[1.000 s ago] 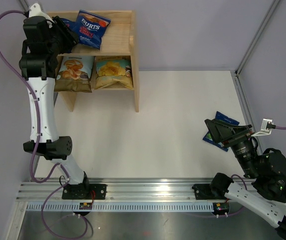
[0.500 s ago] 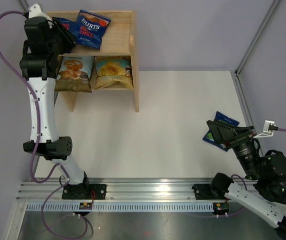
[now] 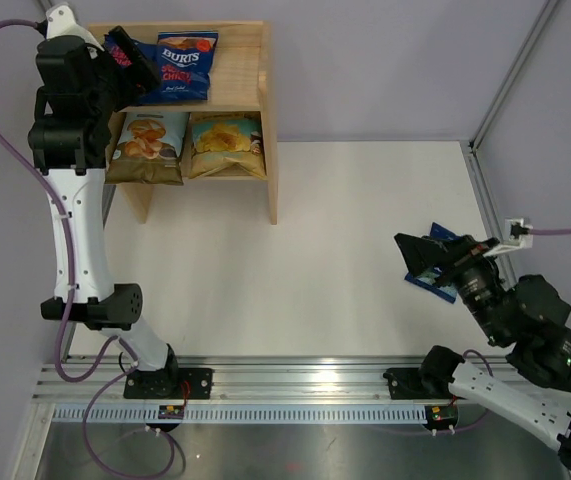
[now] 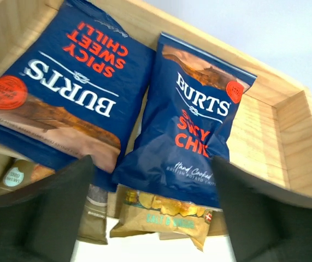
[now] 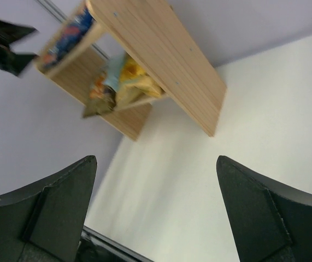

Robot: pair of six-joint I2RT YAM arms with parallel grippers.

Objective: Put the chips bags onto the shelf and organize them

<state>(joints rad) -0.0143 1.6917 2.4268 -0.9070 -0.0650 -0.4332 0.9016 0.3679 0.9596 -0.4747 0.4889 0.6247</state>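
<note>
Shelf: the pine shelf (image 3: 240, 70) stands at the table's far left corner, and four chips bags are on it.
Top tier, left bag: a dark-blue bag (image 4: 63, 87) lies flat inside the low rim. It reads "BURTS" in white and "SPICY SWEET CHILLI" in red (upside down to the left wrist camera), with a red round sticker at one corner.
Top tier, right bag: a second dark-blue bag (image 4: 194, 125) touches the first along one edge. It shows "BURTS" in white, red letters partly creased ("SW…", "CHI…"), and the script "Hand Cooked" over a line of small print I cannot make out.
Lower tier, left: a light-blue bag (image 3: 148, 145) stands upright with a picture of chips on it. Its wording is too small to read.
Lower tier, right: a yellow bag (image 3: 227, 143) stands just beside the light-blue one. The wrist view shows a teal strip on it starting "SALT &", and the rest is unclear.
Fifth bag: a dark-blue bag (image 3: 445, 238) lies on the table (image 3: 315, 250), well to the right of the shelf and mostly hidden under the right arm. Its lettering cannot be seen.
Left gripper: the left gripper (image 4: 153, 164) hovers above the shelf's top tier at its left end, fingers spread wide with nothing between them.
Right gripper: the right gripper (image 5: 156, 164) is over the fifth bag, far right of the shelf, jaws wide apart and empty (its camera looks back toward the shelf).
</note>
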